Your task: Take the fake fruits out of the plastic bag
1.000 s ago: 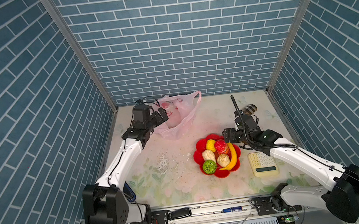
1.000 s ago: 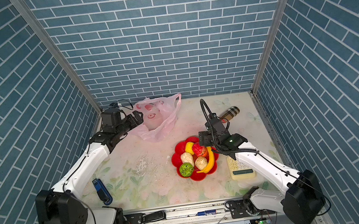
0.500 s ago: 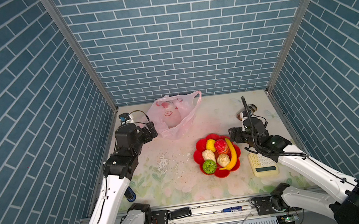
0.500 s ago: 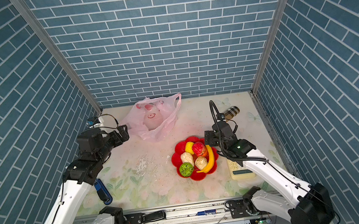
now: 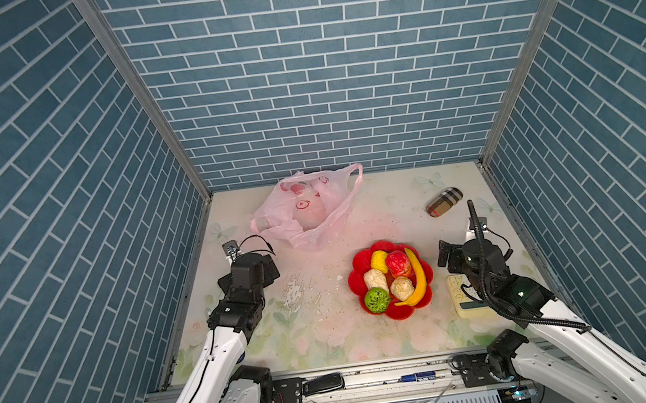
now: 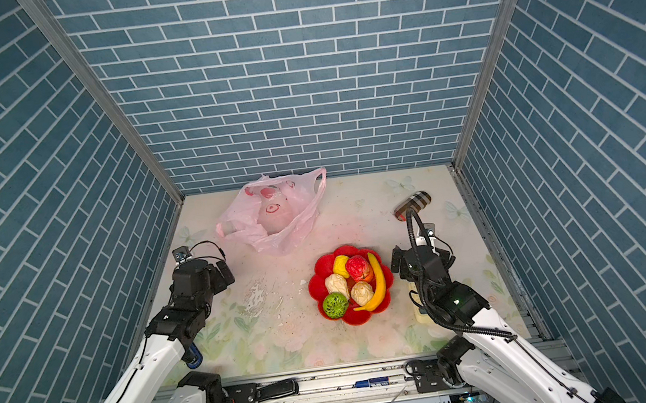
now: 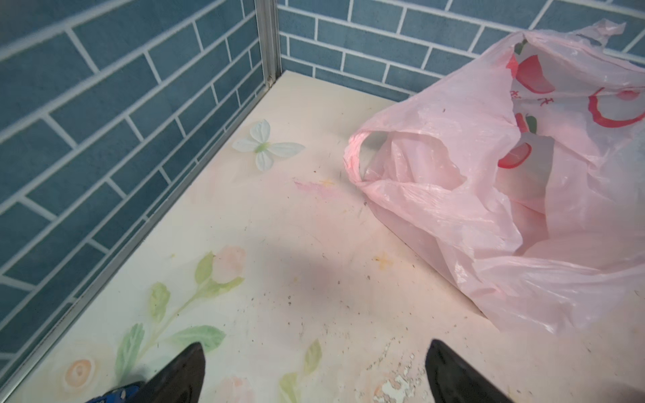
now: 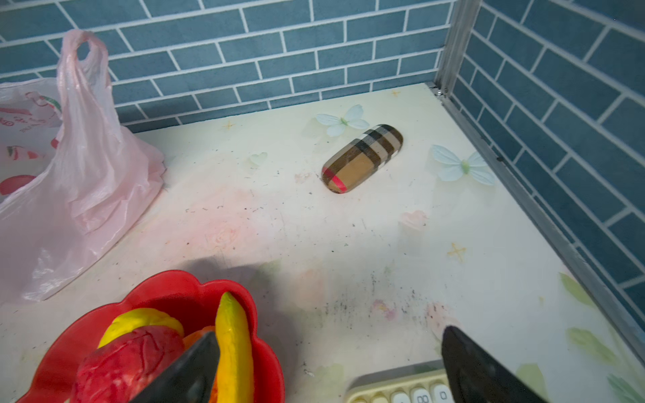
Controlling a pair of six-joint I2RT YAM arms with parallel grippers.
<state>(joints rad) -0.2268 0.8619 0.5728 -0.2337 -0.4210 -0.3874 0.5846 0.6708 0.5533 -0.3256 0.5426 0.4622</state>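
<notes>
Fruits (image 5: 402,287), seven of them, lay in the red dish (image 5: 356,263). The job looked done, though whether the bag (image 5: 314,212), behind the dish by the back wall, hid more could not be told. Left pincer (image 7: 314,378) and right pincer (image 8: 328,373) gaped wide, empty, either side of the dish. Bare table (image 5: 320,328) lay left of the dish; a calculator (image 5: 460,303) crowded its right.

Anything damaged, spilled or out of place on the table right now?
Yes. The table covering is chipped: white flakes lie scattered between the dish and the left gripper. Dark specks dot the surface too. Otherwise tidy: fruits in the dish, bag crumpled at the back.
</notes>
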